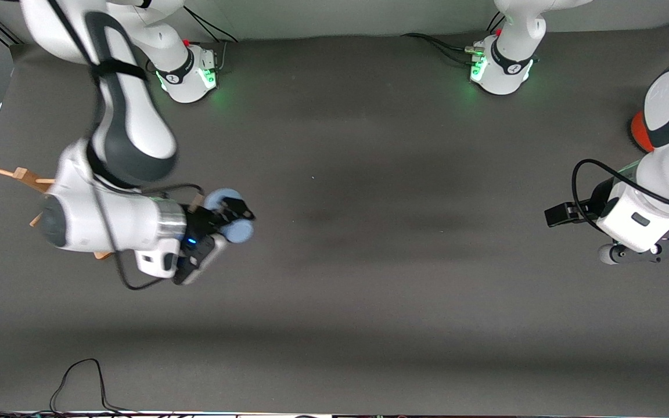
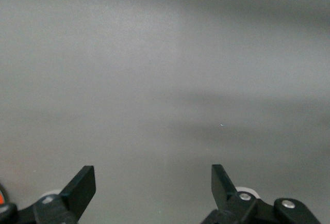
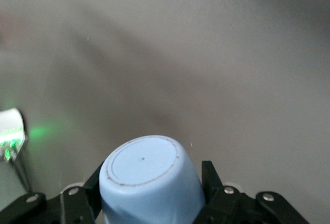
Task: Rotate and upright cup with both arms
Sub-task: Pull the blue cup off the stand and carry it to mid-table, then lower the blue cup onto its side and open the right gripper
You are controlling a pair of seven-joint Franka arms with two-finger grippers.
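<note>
Right pincer (image 1: pixel 236 217) holds cup (image 1: pixel 240 230) sideways.

light: even, dim | green glow at bases (image 1: pixel 195 75) | right arm (image 1: pixel 119 116) motion-blurred | soft table (image 1: pixel 369 290) shadows

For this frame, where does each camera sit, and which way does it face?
Front view: high across the table, facing both bases; right tool holds the cup by the wooden rack.
Left wrist view: looks past the open left tool at bare table.
Right wrist view: shows the cup's base.
Shared: cup, front and right wrist.
</note>
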